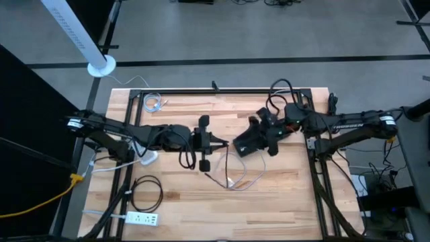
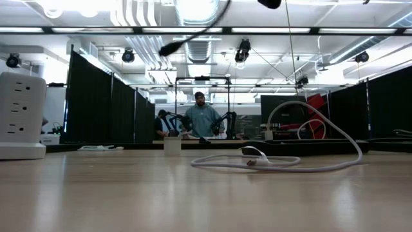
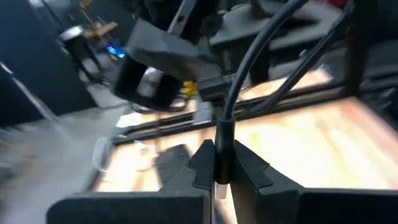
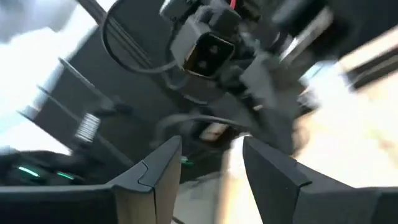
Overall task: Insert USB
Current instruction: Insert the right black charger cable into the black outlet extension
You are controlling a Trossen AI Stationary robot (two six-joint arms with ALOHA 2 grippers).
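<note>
My left gripper is near the table's middle, raised above the wood, pointing toward the right edge. It is shut on the thick end of a black cable. My right gripper faces it from the right, a short way off, open and empty; its two fingers stand apart. From the held end, a thin cable runs down to a white cable loop lying on the table. That loop and a connector show in the low view. My left gripper pinches the black cable's thick sleeve between its two fingers. The cable stands across the fingers, rises out of them, and bends away toward the right arm. The held end is clear of the table. A small pale piece shows below the sleeve.
A white power strip with a black cable coil lies at the near left. A white plug lies under the left arm, a pale cable at the far left. A small white block stands on the table. People stand behind.
</note>
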